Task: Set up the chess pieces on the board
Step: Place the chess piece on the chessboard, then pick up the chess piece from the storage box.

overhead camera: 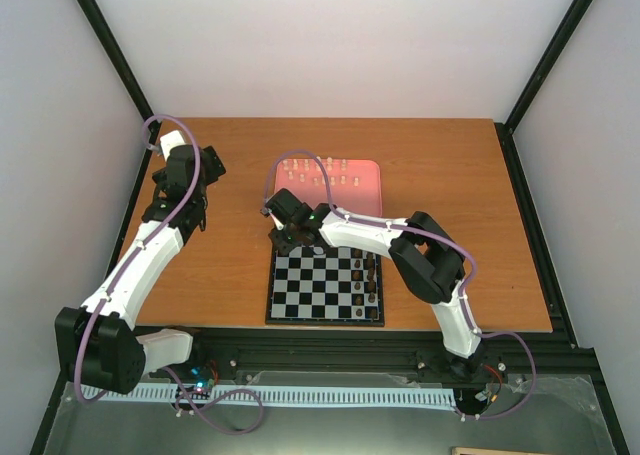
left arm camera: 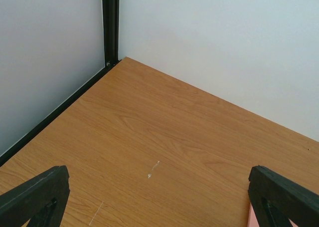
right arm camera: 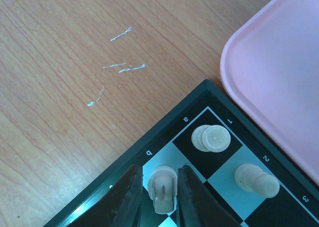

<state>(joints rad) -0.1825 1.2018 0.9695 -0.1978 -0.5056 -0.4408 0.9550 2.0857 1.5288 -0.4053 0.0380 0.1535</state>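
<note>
The board lies in front of the arms; its corner shows in the right wrist view. My right gripper is over the board's far left corner. Its jaws stand narrowly apart around a cream chess piece standing on the square marked b, with a thin gap on each side. Two more cream pieces stand on the neighbouring corner squares. Several cream pieces are on the pink tray. My left gripper is wide open and empty over bare table at the far left.
Dark brown pieces stand along the board's right side. The pink tray's edge lies just beyond the board corner. Black frame posts and grey walls close in the table's back and sides. White scratch marks are on the wood.
</note>
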